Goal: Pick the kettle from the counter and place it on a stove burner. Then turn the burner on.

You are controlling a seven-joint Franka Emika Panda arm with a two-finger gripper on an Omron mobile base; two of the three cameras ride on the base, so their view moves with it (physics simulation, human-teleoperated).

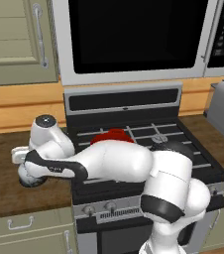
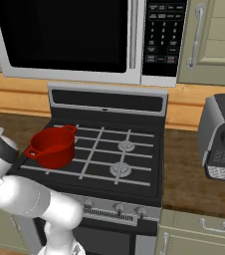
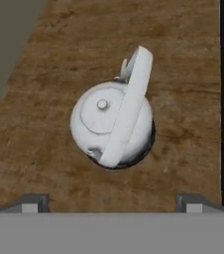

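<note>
On the left, the kettle [image 3: 111,121] sits upright on the brown counter [image 3: 44,139], its pale handle arched across the lid. The gripper [image 3: 111,202] hangs directly above it, fingers [image 3: 32,203] spread wide to either side and touching nothing. To the right lies the black stove [image 2: 104,154], where a red pot [image 2: 52,147] stands on the left side and a bare burner [image 2: 120,170] sits near the front. Further right, a coffee machine stands on the counter.
</note>
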